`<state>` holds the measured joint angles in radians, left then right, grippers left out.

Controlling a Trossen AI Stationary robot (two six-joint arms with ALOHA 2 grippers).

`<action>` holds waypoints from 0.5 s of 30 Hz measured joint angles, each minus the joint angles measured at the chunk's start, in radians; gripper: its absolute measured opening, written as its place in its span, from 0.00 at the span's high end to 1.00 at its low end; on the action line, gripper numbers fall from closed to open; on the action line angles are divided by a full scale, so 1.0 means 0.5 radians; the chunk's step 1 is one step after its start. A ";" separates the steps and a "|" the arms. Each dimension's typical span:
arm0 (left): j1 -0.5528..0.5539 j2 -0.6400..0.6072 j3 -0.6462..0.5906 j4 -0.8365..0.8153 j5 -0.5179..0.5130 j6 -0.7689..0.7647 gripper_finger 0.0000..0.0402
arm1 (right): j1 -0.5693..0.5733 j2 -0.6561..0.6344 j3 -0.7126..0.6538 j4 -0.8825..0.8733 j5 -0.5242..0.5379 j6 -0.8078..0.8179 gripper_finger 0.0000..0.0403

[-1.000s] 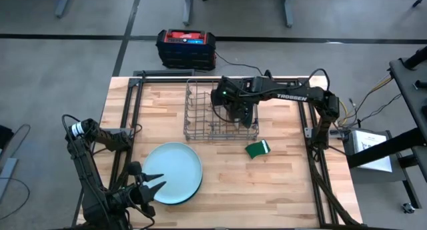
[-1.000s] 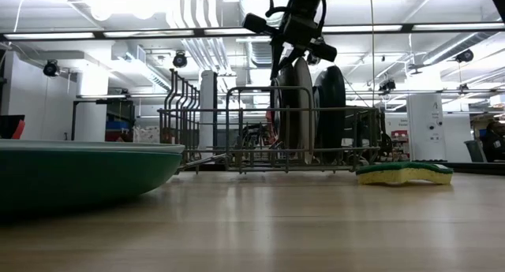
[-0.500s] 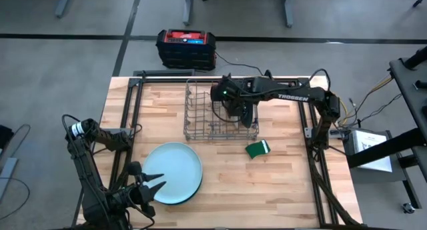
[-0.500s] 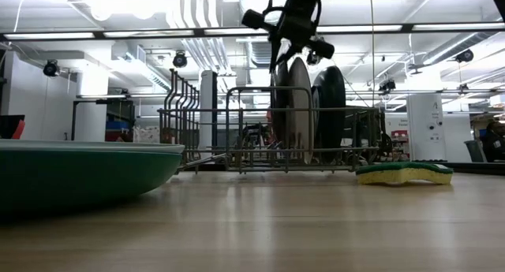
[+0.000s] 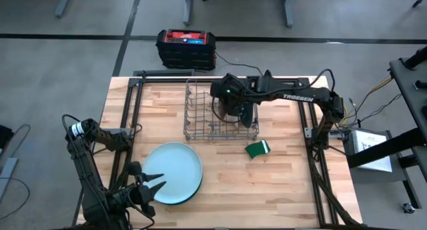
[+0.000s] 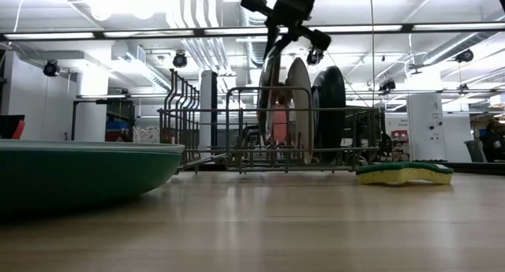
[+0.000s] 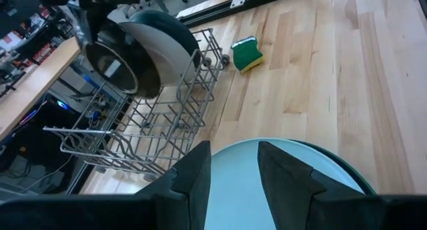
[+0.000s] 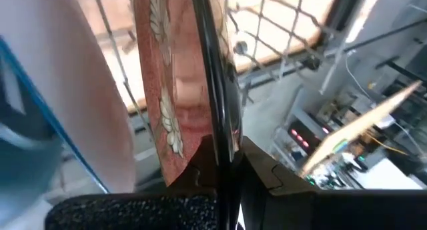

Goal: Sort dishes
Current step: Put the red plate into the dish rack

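Observation:
My right gripper [image 5: 232, 101] is over the grey wire rack [image 5: 197, 121], shut on a dark red-brown plate [image 6: 271, 106]. That plate stands on edge beside a thin white plate [image 6: 301, 106] and a dark teal plate [image 6: 330, 106], both upright in the rack's slots. A large pale blue-white plate [image 5: 172, 173] lies flat on the table near the front left. My left gripper [image 5: 149, 190] is open and empty at that plate's near-left rim, its fingers just over the rim in the left wrist view [image 7: 235, 177]. My right gripper pinches the red-brown plate's top rim [image 8: 212, 103] between its two fingers, one on each face. The fingers come from above, pointing down. The plate hangs on edge below them, about upright, its lower part still between the rack's wires.
A small green white-edged sponge [image 5: 257, 149] lies on the table right of the rack's near corner. A red and black box [image 5: 185, 47] stands on the floor beyond the far edge. Bare wood lies at the table's front right.
My right gripper has gone up and a little toward the table's left with the red-brown plate. The plate has drawn away from the white plate and risen somewhat in the rack, staying on edge.

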<state>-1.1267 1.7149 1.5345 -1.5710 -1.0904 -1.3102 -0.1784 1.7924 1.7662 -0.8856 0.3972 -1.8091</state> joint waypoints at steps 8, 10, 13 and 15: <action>0.000 0.000 0.000 0.000 0.000 0.005 0.71 | 0.009 0.001 -0.014 0.014 -0.172 0.108 0.98; 0.000 0.000 0.000 0.000 0.000 0.005 0.71 | 0.009 0.007 -0.017 0.016 -0.182 0.091 0.98; 0.000 0.000 0.000 0.000 0.000 0.005 0.71 | 0.008 0.014 -0.017 0.017 -0.174 0.049 0.98; 0.000 0.000 0.000 0.001 0.000 0.005 0.71 | 0.007 0.030 -0.017 0.020 -0.172 0.039 0.98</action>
<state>-1.1267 1.7149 1.5345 -1.5707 -1.0904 -1.3075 -0.1749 1.8074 1.7576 -0.8756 0.3110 -1.7895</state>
